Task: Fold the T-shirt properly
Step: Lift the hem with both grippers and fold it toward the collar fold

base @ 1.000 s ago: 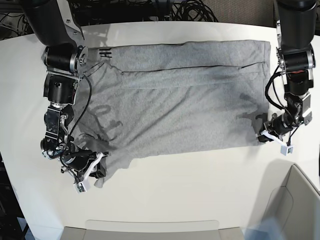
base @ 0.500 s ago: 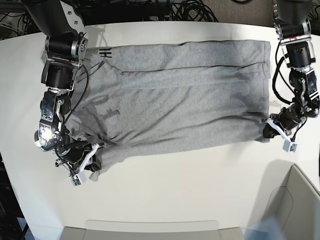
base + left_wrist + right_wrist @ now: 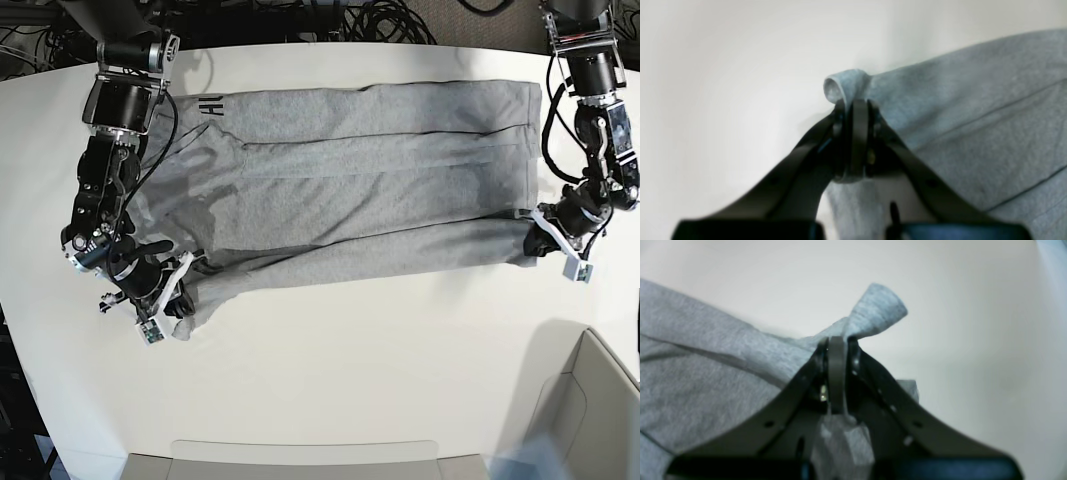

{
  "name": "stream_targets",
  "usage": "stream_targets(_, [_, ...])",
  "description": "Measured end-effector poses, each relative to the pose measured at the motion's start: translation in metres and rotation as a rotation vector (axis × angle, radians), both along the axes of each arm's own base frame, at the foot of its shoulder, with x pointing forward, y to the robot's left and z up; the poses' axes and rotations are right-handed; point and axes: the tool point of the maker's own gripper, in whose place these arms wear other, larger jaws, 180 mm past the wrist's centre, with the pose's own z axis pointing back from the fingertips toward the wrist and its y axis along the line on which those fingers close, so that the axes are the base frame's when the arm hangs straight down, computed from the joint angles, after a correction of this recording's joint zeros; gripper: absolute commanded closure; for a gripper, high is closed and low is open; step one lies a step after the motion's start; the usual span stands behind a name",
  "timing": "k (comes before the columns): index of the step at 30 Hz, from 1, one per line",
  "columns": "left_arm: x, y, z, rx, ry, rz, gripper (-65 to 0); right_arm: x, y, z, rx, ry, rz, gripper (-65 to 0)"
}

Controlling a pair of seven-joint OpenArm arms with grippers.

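Base view, for you: left gripper (image 3: 545, 241) clamped on T-shirt (image 3: 370, 170) lower corner at your right. Right gripper (image 3: 178, 292) pinches opposite lower corner. Shirt spread flat across white table (image 3: 350, 380), near edge lifted between grippers.

Base view: overhead, looking straight down on the whole table (image 3: 330, 370), both arms in frame. Left wrist view: close behind the left gripper (image 3: 853, 110). Right wrist view: close behind the right gripper (image 3: 836, 346). All three share the T-shirt's (image 3: 360, 190) near edge.
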Motion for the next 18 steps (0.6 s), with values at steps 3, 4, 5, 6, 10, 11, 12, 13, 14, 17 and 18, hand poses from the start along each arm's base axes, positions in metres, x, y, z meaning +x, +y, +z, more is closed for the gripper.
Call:
stream_targets(3, [-0.010,0.012,0.002,0.019,0.022,0.028,0.0,-0.009,-0.013,-0.001,-0.039,0.032,-0.019,0.0])
stream_targets(4, [-0.013,0.011,0.004,0.031,0.027,0.023,0.0,-0.009,-0.020,0.002,-0.042,0.027,-0.040,0.0])
stream_targets(5, [-0.014,0.009,0.006,0.035,0.021,0.015,0.0,-0.010,-0.025,0.006,-0.048,0.020,-0.052,0.0])
stream_targets(6, [-0.016,0.004,0.008,0.037,0.010,0.002,0.0,-0.011,-0.030,0.008,-0.056,0.021,-0.066,0.0])
stream_targets(10, [-0.025,-0.004,0.000,0.027,0.028,-0.016,0.0,-0.019,-0.041,0.014,-0.089,0.024,-0.092,0.0])
stream_targets(11, [-0.028,-0.005,-0.002,0.025,0.034,-0.016,0.0,-0.023,-0.041,0.014,-0.100,0.022,-0.092,0.0])
stream_targets(12, [-0.032,-0.006,-0.005,0.025,0.042,-0.017,0.0,-0.028,-0.040,0.014,-0.106,0.023,-0.090,0.0])
stream_targets(13, [-0.035,-0.007,-0.007,0.029,0.050,-0.017,0.0,-0.032,-0.039,0.012,-0.108,0.024,-0.086,0.0])
stream_targets(14, [-0.040,-0.008,-0.010,0.033,0.056,-0.021,0.0,-0.035,-0.039,0.011,-0.113,0.026,-0.083,0.0])
stream_targets(17, [-0.056,-0.014,-0.018,0.038,0.085,-0.038,0.0,-0.046,-0.040,0.000,-0.123,0.058,-0.083,0.0])
stream_targets(18, [-0.060,-0.015,-0.020,0.039,0.093,-0.040,0.0,-0.050,-0.040,-0.004,-0.124,0.070,-0.083,0.0])
